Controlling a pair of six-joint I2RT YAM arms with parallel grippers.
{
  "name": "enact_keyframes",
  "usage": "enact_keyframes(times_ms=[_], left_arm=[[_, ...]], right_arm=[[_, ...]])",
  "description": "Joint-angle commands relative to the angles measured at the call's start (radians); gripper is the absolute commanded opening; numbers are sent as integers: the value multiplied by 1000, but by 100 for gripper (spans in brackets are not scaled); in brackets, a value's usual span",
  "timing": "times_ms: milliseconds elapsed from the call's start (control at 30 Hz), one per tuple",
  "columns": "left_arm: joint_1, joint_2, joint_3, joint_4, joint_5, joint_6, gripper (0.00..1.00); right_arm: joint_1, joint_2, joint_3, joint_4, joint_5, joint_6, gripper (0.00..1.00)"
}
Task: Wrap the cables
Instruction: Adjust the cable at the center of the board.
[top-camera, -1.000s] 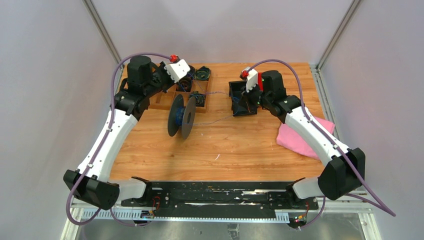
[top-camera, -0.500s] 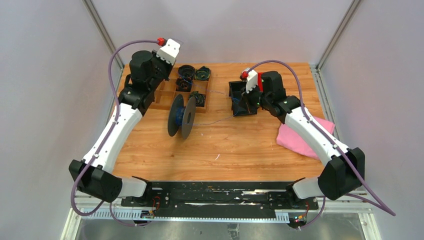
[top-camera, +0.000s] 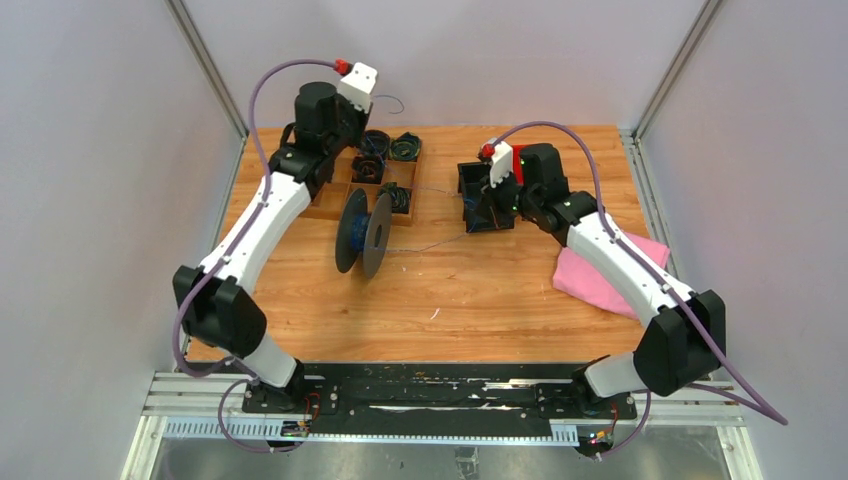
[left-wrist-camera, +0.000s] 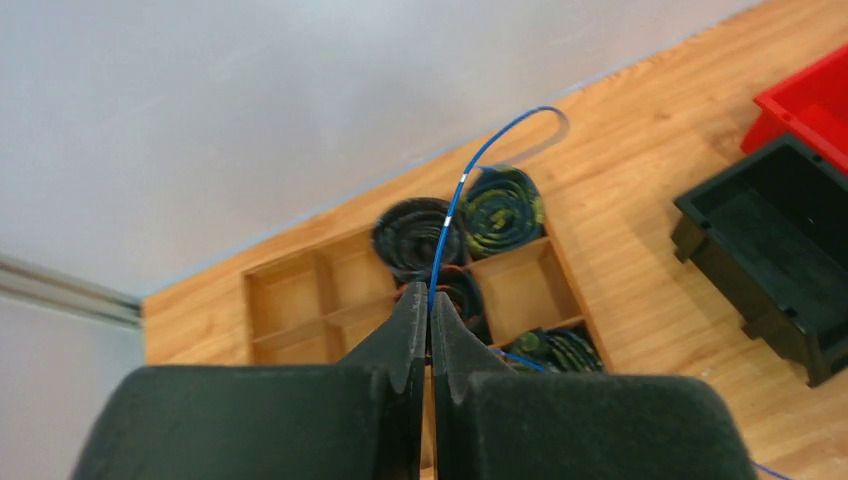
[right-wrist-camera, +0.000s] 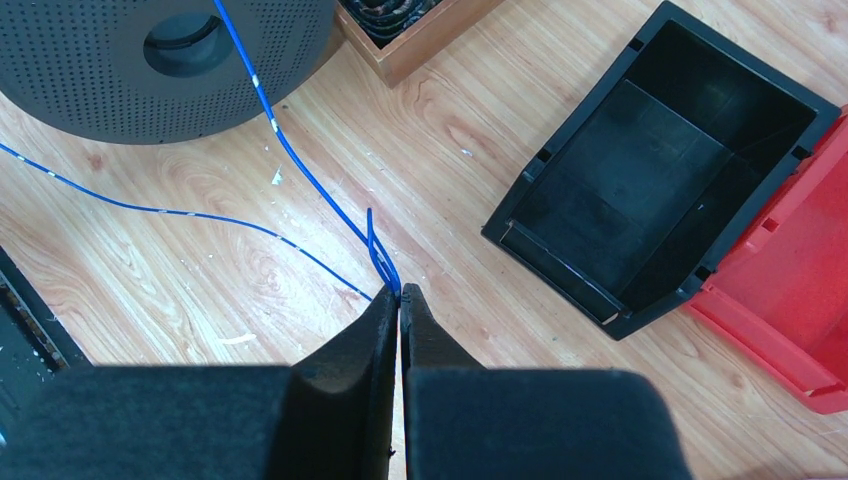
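The cable is a hair-thin dark blue wire. In the right wrist view it (right-wrist-camera: 262, 110) runs from the big grey perforated spool (right-wrist-camera: 150, 60) across the wood to my right gripper (right-wrist-camera: 398, 292), which is shut on a small fold of it. My left gripper (left-wrist-camera: 430, 300) is shut on another stretch of wire (left-wrist-camera: 452, 205), whose free end curls up above the wooden tray (left-wrist-camera: 300, 290). From above, the spool (top-camera: 362, 232) stands on edge mid-table, with the left gripper (top-camera: 370, 103) raised at the back and the right gripper (top-camera: 474, 222) held well above the table by the black bin.
The wooden compartment tray (top-camera: 330, 195) holds several black coiled bundles (left-wrist-camera: 500, 198). A black bin (right-wrist-camera: 650, 200) and a red bin (right-wrist-camera: 790, 300) sit at the right, and a pink cloth (top-camera: 605, 275) lies under the right arm. Metal frame posts stand at the back corners.
My left arm has swung back, holding its wire end above the tray. My right gripper has stayed by the black bin.
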Motion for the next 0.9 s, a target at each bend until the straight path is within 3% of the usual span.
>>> enact_keyframes(times_ms=[0,367,533,700,867], left_arm=[[-46,82,48,-36,82,-40,2],[-113,168,9,-53,149,-69,6],[-112,174,-21,-44,262,-70,8],[-113,192,18,-78,300,-65,20],[-112,176,48,-99,219,-37,42]], right_arm=[[-17,22,2,6,-5,36,1],[-16,35,-2,4,-28,43,1],[-17,40,0,5,-32,43,1],[-16,39,8,-1,-2,43,1],[-16,41,12,-14,43,44,1]])
